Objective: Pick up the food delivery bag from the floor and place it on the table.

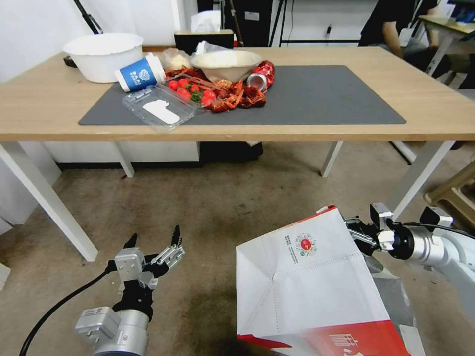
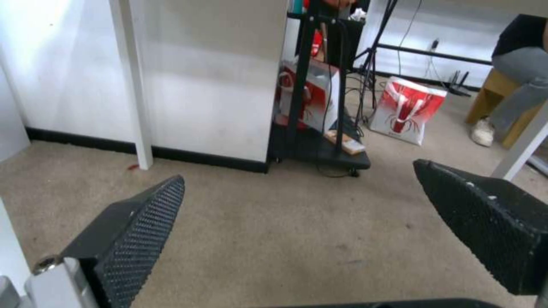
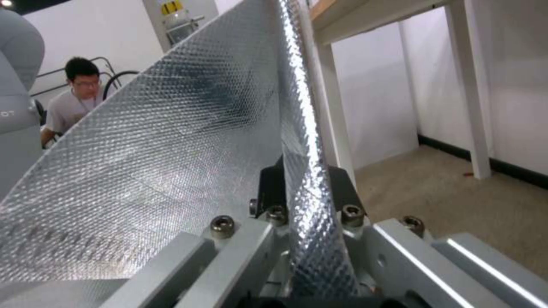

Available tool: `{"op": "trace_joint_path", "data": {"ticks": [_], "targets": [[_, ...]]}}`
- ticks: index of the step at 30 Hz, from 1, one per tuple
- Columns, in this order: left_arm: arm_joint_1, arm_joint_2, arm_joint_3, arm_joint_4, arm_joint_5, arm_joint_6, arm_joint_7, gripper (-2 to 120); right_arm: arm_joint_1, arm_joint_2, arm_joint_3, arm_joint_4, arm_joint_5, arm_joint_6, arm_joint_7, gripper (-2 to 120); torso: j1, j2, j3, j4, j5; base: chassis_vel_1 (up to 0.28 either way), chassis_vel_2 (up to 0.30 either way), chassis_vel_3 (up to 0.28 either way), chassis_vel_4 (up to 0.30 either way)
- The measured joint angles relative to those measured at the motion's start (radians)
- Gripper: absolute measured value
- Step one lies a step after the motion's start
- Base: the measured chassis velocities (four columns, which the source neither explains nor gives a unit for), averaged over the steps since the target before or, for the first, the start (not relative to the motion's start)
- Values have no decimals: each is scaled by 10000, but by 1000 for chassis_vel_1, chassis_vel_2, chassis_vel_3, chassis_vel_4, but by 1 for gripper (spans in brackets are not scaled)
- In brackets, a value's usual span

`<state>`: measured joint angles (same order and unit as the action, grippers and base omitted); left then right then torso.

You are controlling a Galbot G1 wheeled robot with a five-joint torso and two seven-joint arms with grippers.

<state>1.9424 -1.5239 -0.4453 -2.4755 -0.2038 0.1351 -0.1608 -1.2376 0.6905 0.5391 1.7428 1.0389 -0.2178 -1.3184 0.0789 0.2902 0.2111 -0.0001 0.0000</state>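
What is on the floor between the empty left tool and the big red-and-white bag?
Nothing: in the head view, bare beige carpet separates the open left tool from the food delivery bag, which the right tool grips by its edge.

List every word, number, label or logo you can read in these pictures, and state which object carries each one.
Food delivery bag, pinched at its rim by the right gripper: round red logo with small print beside it, too small to read; white characters on its red band, cut off and unreadable.
Blue paper cup on the table: white emblem with lettering, too blurred to read.
Red-and-white bag on the far floor: crayfish picture, no legible words.
Nothing can be quoted.
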Motion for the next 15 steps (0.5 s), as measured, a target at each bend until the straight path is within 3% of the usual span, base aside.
{"op": "trace_joint_path", "data": {"ticks": [15], "targets": [[-6, 18, 4, -2, 14, 19, 0, 100, 1, 23, 15, -34, -152, 41, -82, 0, 187, 612, 427, 0, 0, 0, 0, 0, 0]]}}
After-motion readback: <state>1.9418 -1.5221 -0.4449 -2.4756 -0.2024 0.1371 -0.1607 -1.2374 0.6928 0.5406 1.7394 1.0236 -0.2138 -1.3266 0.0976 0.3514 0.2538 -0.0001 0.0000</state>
